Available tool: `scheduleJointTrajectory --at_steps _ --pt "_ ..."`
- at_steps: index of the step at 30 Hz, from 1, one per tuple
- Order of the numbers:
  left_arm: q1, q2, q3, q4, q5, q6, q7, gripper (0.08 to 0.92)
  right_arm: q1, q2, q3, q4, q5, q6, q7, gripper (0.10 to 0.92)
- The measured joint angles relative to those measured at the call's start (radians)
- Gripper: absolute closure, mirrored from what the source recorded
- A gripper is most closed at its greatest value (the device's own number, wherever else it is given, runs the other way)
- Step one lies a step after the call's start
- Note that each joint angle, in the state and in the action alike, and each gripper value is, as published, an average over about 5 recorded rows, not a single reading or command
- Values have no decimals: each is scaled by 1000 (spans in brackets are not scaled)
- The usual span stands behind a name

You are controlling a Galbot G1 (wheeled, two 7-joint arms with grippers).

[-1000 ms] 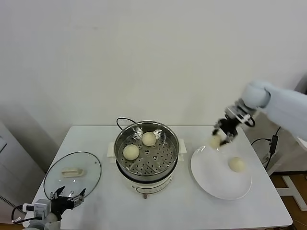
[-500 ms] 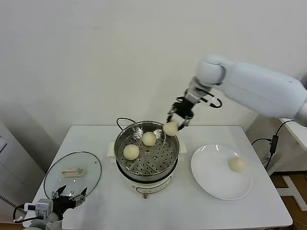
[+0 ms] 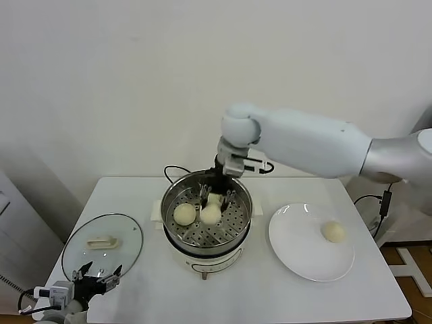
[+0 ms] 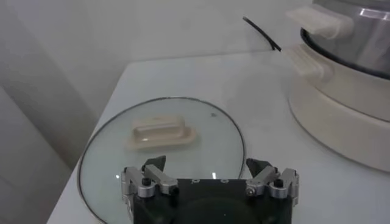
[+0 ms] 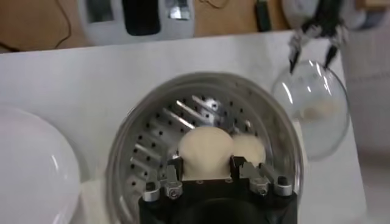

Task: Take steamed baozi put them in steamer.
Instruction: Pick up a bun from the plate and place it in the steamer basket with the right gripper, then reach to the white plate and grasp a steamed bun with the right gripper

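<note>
Right gripper (image 3: pixel 214 197) jaws clamped on baozi (image 5: pixel 206 150), low inside steamer (image 3: pixel 237 189), over perforated tray. Two more baozi in steamer: one (image 3: pixel 184 214) toward lid side, one (image 3: pixel 210 214) just below gripper. Last baozi (image 3: pixel 332 231) on plate (image 3: pixel 297 253), opposite side of steamer. Dough looks soft, light, dentable: grip sides gently at widest part. Left gripper (image 4: pixel 210 181) jaws apart, idle over glass lid (image 3: pixel 74 251) on counter (image 3: pixel 270 297).

Between the right gripper's (image 5: pixel 206 175) black-tipped metal fingers sits a smooth, matt dough bun (image 5: pixel 205 150). Below it the steamer (image 3: pixel 237 191) is shiny perforated steel on a glossy white plastic base. Well off to its side lies a clear glass lid (image 3: pixel 128 253).
</note>
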Motion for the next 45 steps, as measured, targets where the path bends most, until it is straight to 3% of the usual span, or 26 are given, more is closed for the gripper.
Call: scheduleJointTrajectory --at_steps 14,29,37,45 --pt "-1 0 0 2 -1 -1 0 177 -97 33 24 9 -126 59 8 528" --pt "4 0 -2 9 -3 -8 1 177 -138 48 69 -13 -216 54 27 217" --pt "3 4 -9 17 -10 -15 2 177 -73 -24 98 -43 -193 4 26 203" --pt "-8 2 -12 8 -17 -13 0 177 47 -201 46 -59 -100 -139 5 203"
